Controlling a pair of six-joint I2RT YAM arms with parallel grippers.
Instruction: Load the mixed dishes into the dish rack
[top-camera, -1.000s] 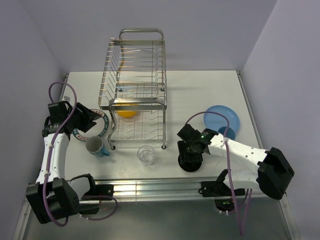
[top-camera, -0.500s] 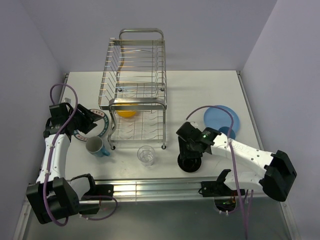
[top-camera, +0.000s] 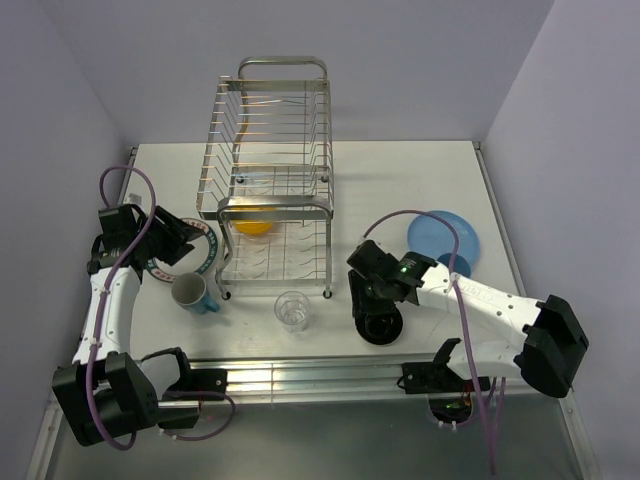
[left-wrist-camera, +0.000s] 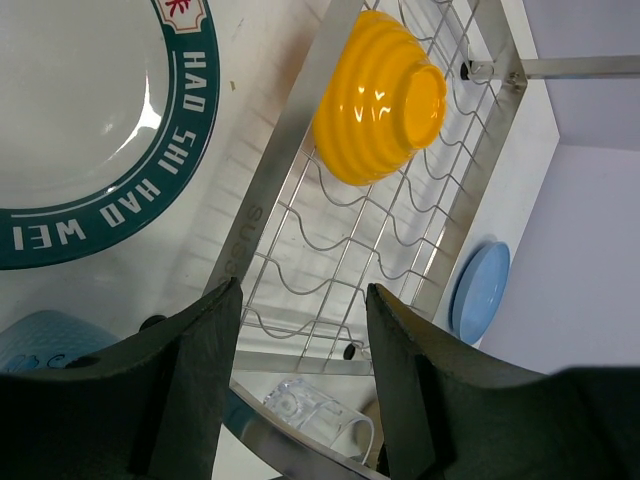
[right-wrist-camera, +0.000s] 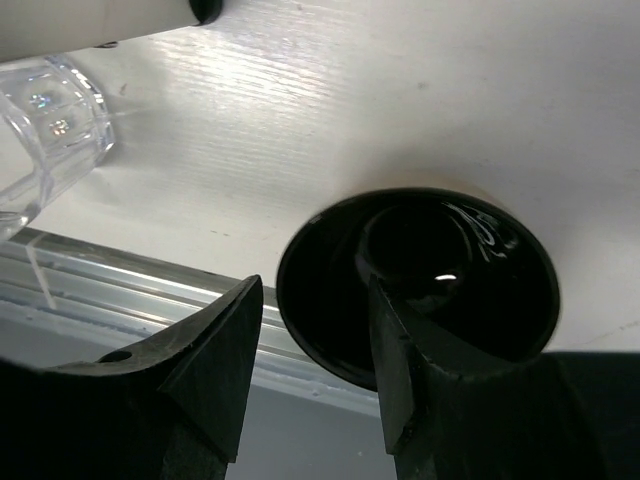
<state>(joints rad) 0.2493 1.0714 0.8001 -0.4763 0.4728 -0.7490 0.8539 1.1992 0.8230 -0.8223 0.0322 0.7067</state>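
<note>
The silver dish rack (top-camera: 275, 170) stands at the back middle with the yellow-orange bowl (top-camera: 252, 223) (left-wrist-camera: 375, 100) on its lower tier. My right gripper (top-camera: 373, 300) (right-wrist-camera: 312, 290) is open and straddles the rim of the black bowl (top-camera: 381, 328) (right-wrist-camera: 440, 270), one finger inside and one outside. My left gripper (top-camera: 188, 241) (left-wrist-camera: 302, 300) hangs open and empty over the green-rimmed white plate (top-camera: 203, 258) (left-wrist-camera: 80, 120), beside the rack's left foot. The mug (top-camera: 190, 293), clear glass (top-camera: 292, 310) (left-wrist-camera: 320, 415) (right-wrist-camera: 50, 120) and blue plate (top-camera: 443, 238) (left-wrist-camera: 480, 290) lie on the table.
A metal rail (top-camera: 300, 375) runs along the table's near edge, just in front of the black bowl and glass. Walls close in the table on the left, back and right. A dark blue cup (top-camera: 459, 265) peeks out behind my right arm.
My right gripper has shifted slightly left and up over the black bowl's rim and its jaws have narrowed. The left arm has barely moved.
</note>
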